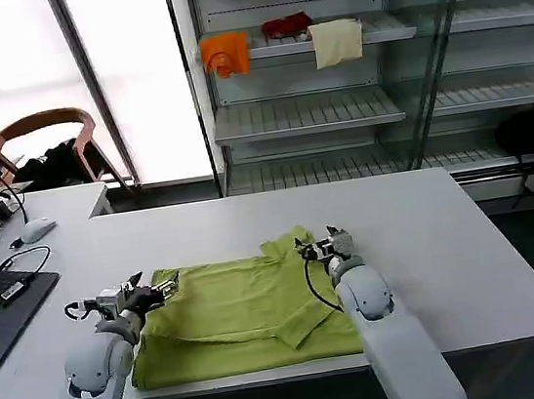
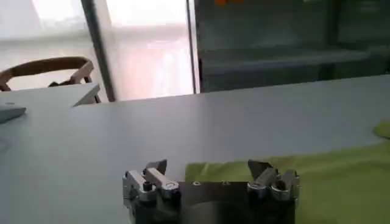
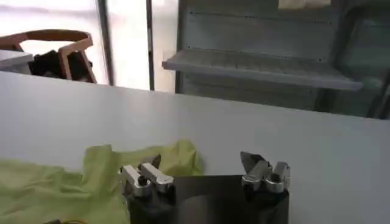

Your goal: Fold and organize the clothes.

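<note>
The lime T-shirt (image 1: 243, 316) lay on the white table (image 1: 472, 261), toward its near edge, already partly folded into a rough rectangle with a sleeve flap doubled over its middle and a crumpled bit sticking up at the far edge. The left gripper (image 1: 165, 288) hovered low at the shirt's far left corner, and the right gripper (image 1: 315, 248) sat by that raised bit on the far right. Both stood with jaws spread wide and nothing between them; the wrist views showed the left gripper (image 2: 210, 173) over the cloth's edge and the right gripper (image 3: 201, 167) just above the table beside the puckered fabric.

The step in hand looked like a two-point pickup of the far edge, to bring it toward the near edge. To do it well, each gripper should probably drop until the lower finger slides under the hem, pinch all layers at once, and lift evenly (a lopsided lift would skew the fold).

The fabric appeared soft, thin and matte, creasing readily, with shallow wrinkles along the folded sides. The table was smooth and hard, so the cloth could slide instead of bunching.
</note>
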`<move>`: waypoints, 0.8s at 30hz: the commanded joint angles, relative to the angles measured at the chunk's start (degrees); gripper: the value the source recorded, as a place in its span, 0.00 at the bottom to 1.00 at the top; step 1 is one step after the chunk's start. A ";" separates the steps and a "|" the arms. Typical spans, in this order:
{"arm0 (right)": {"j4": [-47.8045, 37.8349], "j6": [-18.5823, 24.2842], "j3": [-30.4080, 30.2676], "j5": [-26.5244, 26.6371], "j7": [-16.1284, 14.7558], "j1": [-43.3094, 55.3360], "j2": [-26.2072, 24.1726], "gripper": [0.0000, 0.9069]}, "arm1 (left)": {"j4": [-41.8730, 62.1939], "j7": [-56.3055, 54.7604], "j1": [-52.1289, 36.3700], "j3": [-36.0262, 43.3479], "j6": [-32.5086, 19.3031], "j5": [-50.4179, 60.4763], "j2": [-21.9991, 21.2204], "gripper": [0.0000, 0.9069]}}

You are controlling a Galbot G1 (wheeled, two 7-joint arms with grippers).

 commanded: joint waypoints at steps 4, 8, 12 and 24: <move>-4.95 0.04 -0.31 -3.78 -1.09 2.62 1.73 0.44 | 6.33 2.18 -2.83 0.44 0.03 0.29 0.11 0.33; -5.06 0.07 -0.67 -4.11 -1.50 2.32 1.64 0.00 | 6.23 2.34 -2.52 0.22 0.05 -0.72 -0.28 0.01; -4.58 0.06 -0.71 -4.50 -2.35 1.75 1.75 0.00 | 5.67 2.65 -2.10 0.18 0.06 -1.47 -0.41 0.01; -2.25 0.06 -0.54 -3.45 -2.94 1.07 1.34 0.00 | 4.31 2.91 -1.46 -0.09 0.06 -2.84 -0.67 0.00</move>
